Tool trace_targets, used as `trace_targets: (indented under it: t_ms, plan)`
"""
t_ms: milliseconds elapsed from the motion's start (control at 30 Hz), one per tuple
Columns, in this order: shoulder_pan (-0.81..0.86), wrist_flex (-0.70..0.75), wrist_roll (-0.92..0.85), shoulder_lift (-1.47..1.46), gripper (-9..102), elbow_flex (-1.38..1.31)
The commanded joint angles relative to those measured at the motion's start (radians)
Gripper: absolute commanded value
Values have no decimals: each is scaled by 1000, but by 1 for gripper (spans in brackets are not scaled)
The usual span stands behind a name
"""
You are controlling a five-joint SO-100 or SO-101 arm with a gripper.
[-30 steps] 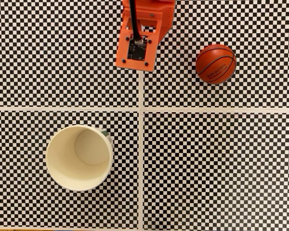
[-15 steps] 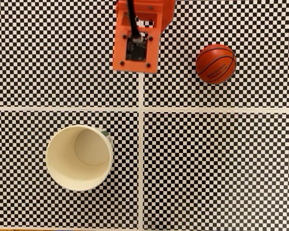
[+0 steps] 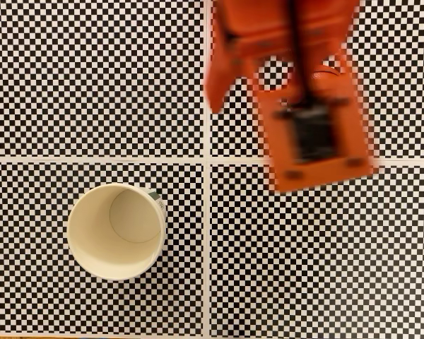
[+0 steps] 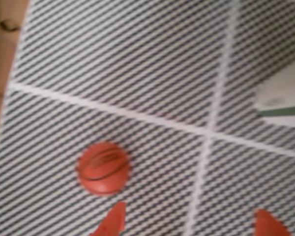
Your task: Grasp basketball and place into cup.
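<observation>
In the wrist view the basketball [image 4: 103, 168], orange-red with dark seams, lies on the checkered mat just above my left fingertip [image 4: 113, 221]. My gripper [image 4: 189, 226] is open, its two orange tips wide apart at the bottom edge, and the ball sits left of the gap. The cream-white cup [image 3: 116, 231] stands upright at the lower left of the fixed view, and its side with a green band shows at the wrist view's right edge [image 4: 282, 96]. In the fixed view my blurred orange arm [image 3: 314, 141] covers the ball's spot.
The black-and-white checkered mat [image 3: 92, 85] is split by white lines [image 3: 208, 212] into four panels. A strip of bare wooden table [image 4: 2, 54] shows past the mat's edge at the wrist view's left.
The arm has swung from the top centre to the right and down, and now lies blurred over the place where the ball showed. Cup and ball have not moved.
</observation>
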Motion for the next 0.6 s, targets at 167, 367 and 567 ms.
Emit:
trace_targets:
  t_ms: [167, 367, 567]
  plan:
    - [-115, 12, 135, 23, 48, -55]
    - [-163, 12, 84, 28, 60, -18]
    - [-229, -29, 118, -35, 78, -18]
